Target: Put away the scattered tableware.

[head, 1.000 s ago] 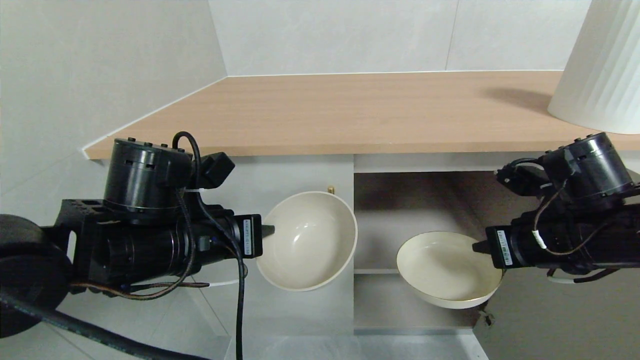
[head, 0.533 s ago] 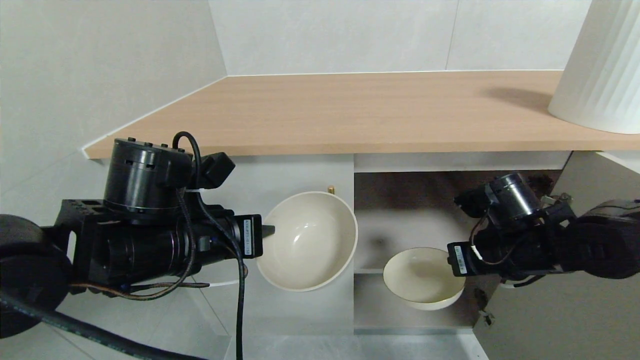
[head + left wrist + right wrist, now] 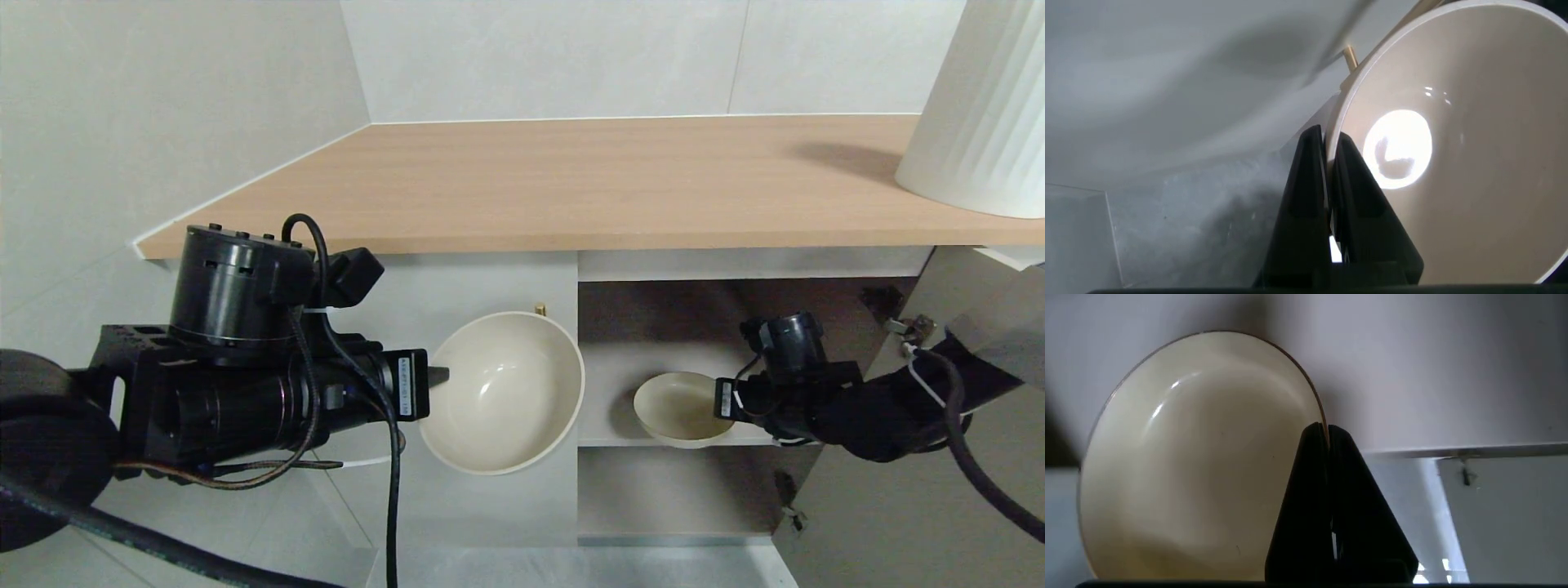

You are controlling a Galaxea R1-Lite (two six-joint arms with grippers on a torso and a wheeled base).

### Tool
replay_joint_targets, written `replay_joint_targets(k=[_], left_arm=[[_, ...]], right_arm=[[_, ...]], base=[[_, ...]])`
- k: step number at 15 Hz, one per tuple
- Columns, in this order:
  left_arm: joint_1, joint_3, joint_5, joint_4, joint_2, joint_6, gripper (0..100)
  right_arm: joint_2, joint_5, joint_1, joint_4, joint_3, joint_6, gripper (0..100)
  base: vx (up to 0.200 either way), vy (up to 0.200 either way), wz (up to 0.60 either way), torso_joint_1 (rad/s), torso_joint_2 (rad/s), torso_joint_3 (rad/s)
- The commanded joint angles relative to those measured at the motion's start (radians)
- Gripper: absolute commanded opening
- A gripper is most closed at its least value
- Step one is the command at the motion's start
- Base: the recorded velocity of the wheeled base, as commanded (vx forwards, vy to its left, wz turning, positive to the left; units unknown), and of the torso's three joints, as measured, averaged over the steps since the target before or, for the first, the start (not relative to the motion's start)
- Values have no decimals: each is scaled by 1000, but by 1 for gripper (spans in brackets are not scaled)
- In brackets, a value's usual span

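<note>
- The wooden countertop is running across the head view, meeting tiled walls at the back and on the left.
- A tall white ribbed container is standing on the countertop's far right end.
- Under the countertop, the cabinet is standing open on its right half – its left door is sitting shut, its right door is swung out, and a shelf is crossing the opening.
- The big bowl, cream inside, is hanging in front of the shut door, tipped up so its hollow is facing the head camera.
- The left gripper is holding that bowl by the left side of its rim; in the left wrist view the two dark fingers are pinching the rim, one on each side of the wall.
- The small bowl is sitting inside the open cabinet at shelf level, near the shelf's front edge – whether it is touching the shelf cannot be told.
- The right gripper is reaching into the opening and gripping the small bowl's right rim, with its jaws pressed against the rim in the right wrist view.
- A small brass knob is poking out just above the big bowl's top edge.
</note>
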Motion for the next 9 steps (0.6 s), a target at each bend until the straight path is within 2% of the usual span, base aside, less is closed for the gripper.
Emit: replay_joint_targets(k=[1, 4, 9], left_arm=[[-1, 0, 1, 0, -1, 0, 0], [-1, 0, 1, 0, -1, -1, 0], [1, 0, 1, 0, 1, -1, 0]], right_arm=[[107, -41, -16, -80, -10, 5, 0], [161, -87, -16, -179, -18, 2, 0], [221, -121, -16, -179, -84, 36, 0]], base=[[0, 0, 0, 0, 0, 0], [0, 0, 0, 0, 0, 0], [0, 0, 0, 0, 0, 0]])
